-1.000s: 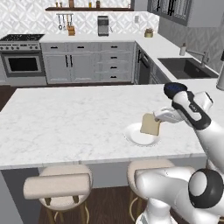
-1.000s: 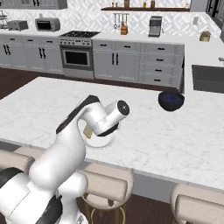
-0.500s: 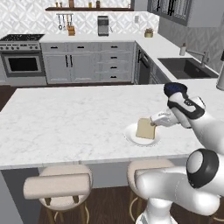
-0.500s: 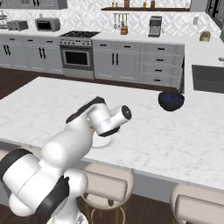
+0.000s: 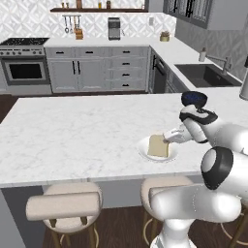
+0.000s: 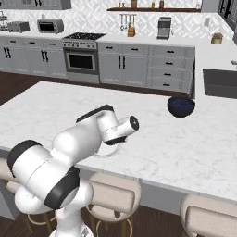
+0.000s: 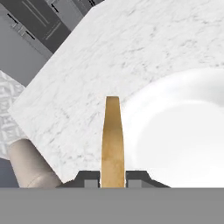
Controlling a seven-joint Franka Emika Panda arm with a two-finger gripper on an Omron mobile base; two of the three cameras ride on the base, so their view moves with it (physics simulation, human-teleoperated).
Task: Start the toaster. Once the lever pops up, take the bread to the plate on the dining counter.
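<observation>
- Over the near edge of the dining counter (image 5: pixel 72 131), at about 4 o'clock in the left base view, the bread (image 5: pixel 158 146) stands tilted on the plate (image 5: pixel 144 150), its lower edge on or just above the white dish.
- Pinching the slice by its right-hand edge, the gripper (image 5: pixel 167 138) has its jaws closed on the bread; the hand view shows the slice edge-on (image 7: pixel 113 140) rising between the two dark fingertips (image 7: pixel 89 179), with the plate (image 7: pixel 183 144) at 3 o'clock of it and marble at 12 o'clock.
- Handling, as a judgement: a toasted slice is light and fairly stiff, so it holds its shape in a two-finger pinch, but it is brittle and crumbly, and a hard squeeze or a knock against the rim could crack a corner.
- Where to hold: the crust edge is the firmest part, and a grip across the thin faces near that edge, as now, looks sound; the dry surface should not slip much.
- Release: since the slice leans rather than lies flat, it will likely tip over onto the plate when let go; opening low keeps it from sliding off toward the counter edge at 6 o'clock.
- Elsewhere: a dark blue bowl (image 5: pixel 194 98) sits at 1 o'clock of the plate, well apart, and two beige stools (image 5: pixel 65 206) stand below the slab.
</observation>
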